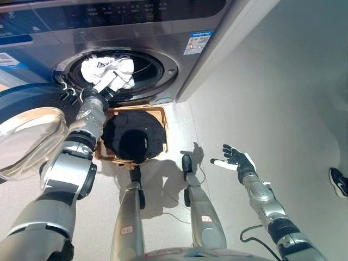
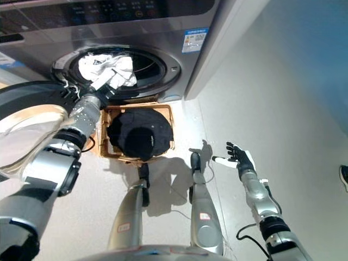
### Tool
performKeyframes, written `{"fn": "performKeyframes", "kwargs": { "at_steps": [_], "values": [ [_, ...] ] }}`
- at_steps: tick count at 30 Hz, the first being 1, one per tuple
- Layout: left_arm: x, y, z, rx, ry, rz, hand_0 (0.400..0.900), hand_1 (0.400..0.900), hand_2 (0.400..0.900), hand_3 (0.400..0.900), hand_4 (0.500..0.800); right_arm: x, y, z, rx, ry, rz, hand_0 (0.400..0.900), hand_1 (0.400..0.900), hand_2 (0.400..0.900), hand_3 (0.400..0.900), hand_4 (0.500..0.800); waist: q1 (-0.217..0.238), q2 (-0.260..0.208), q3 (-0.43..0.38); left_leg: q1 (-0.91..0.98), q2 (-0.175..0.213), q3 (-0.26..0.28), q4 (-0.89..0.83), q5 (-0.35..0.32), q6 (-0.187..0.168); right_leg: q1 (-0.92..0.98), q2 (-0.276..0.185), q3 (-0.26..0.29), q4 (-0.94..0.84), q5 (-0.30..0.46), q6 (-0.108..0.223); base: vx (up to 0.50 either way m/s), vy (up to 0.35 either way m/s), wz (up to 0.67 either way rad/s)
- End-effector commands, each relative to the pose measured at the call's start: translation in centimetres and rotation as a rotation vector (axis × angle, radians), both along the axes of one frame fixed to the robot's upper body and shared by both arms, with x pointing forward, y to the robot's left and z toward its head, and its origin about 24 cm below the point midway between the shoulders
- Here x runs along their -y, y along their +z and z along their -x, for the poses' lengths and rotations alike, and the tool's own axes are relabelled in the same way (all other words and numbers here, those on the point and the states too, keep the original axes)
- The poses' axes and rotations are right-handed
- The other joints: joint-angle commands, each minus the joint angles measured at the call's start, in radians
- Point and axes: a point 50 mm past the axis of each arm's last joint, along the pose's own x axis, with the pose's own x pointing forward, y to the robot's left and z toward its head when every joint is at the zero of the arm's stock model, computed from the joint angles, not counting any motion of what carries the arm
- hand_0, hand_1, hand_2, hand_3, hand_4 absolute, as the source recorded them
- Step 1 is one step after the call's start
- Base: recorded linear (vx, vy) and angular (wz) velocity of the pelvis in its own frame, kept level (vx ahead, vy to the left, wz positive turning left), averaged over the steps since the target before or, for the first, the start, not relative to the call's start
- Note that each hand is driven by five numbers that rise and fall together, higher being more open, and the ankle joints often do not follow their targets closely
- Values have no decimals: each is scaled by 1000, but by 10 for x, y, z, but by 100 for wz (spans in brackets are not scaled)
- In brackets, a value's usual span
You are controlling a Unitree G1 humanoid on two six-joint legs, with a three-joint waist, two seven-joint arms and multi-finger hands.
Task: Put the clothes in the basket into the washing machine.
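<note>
Left hand [image 1: 104, 87] is up at the round steel drum opening [image 1: 157, 68] of the grey washing machine, fingers curled round a crumpled white cloth [image 1: 103, 66]. Risk: soft fabric snags on the rim and slumps back out. Floppy black garment [image 1: 133, 136] waits in the woven tan basket [image 1: 162, 115] on the floor. Right hand [image 1: 235, 157] is spread, holding nothing, well off to the side.

Washing machine [image 1: 179, 22]: dark grey metallic body, black control strip, blue-and-white sticker [image 1: 197, 42] by the drum. White garment [image 1: 106, 69] with small dark print (unreadable) at the drum opening, left hand [image 1: 105, 86] dark against it. Basket [image 2: 166, 117]: tan woven rim, black clothes [image 2: 140, 135] inside. Right hand [image 2: 237, 156]: black, white tips. Floor [image 1: 283, 92] pale grey, plain. Door [image 1: 27, 138]: clear glass, dark rim.
</note>
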Motion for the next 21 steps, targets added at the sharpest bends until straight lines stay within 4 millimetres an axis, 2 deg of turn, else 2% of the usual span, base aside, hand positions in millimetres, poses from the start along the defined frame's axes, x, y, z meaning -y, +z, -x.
{"fn": "performKeyframes", "kwargs": {
  "at_steps": [1, 4, 8, 13, 17, 21],
  "values": [
    [-45, 94, 3, 246, 128, -70, 400, 400, 400, 400, 500, 31, 14, 7, 41, -37, 93, 900, 900, 900, 900, 800, -10, 20, -119, -19, 6, -32, -50, 22, -44, 112, -43, -12, -43, 66, 59, -1, 46, -14],
    [-51, 85, 5, 182, 146, -100, 400, 400, 400, 400, 500, 24, 18, 3, 61, -10, 91, 900, 900, 900, 900, 800, -15, 14, -111, -54, 4, -19, -17, 4, -38, 99, -49, -9, -53, 79, 60, -23, 51, -14],
    [-56, 86, 8, 163, 177, -108, 400, 400, 400, 400, 500, 19, 25, -1, 101, 18, 101, 900, 900, 900, 900, 800, -31, -1, -99, -109, 2, -10, 32, -19, -35, 65, -50, 0, -55, 84, 62, -40, 37, -10],
    [-62, 89, 11, 172, 207, -129, 400, 400, 400, 400, 500, 18, 28, 5, 123, 26, 104, 900, 900, 900, 900, 800, -46, -18, -88, -167, 8, -7, 95, -48, -29, 36, -54, 3, -57, 95, 70, -41, 21, -12],
    [-58, 81, 9, 151, 196, -142, 400, 400, 400, 400, 500, 16, 22, 12, 99, 30, 97, 900, 900, 900, 900, 800, -48, -28, -81, -186, 9, -10, 118, -60, -27, 29, -54, -1, -58, 101, 72, -3, 2, -1],
    [-49, 88, 5, 184, 172, -141, 400, 400, 400, 400, 500, 18, 17, 17, 74, 33, 94, 900, 900, 900, 900, 800, -51, -33, -89, -191, 8, -11, 129, -69, -26, 28, -57, -7, -62, 102, 74, -1, 0, -2]
  ]
}}
